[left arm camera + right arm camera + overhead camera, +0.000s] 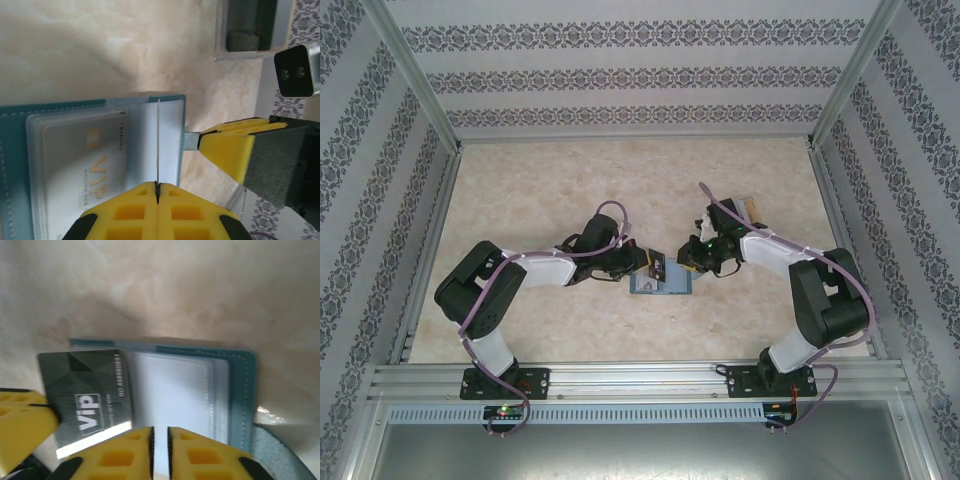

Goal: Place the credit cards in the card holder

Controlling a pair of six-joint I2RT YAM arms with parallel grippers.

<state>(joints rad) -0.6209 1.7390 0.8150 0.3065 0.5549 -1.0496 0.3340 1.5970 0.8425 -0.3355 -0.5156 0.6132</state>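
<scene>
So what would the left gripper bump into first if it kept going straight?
Probably the open card holder: the left gripper holds a dark card edge-on, pointing at its pale pockets. Depth is unclear.

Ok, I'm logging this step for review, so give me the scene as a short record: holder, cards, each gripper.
card holder: lying open, clear pockets facing up
whitish VIP card: already inside a clear pocket
dark grey VIP card: held partly over the holder, not yet in a pocket
left gripper: fingers shut on the dark grey card's edge
right gripper: fingers nearly closed, holding nothing
</scene>
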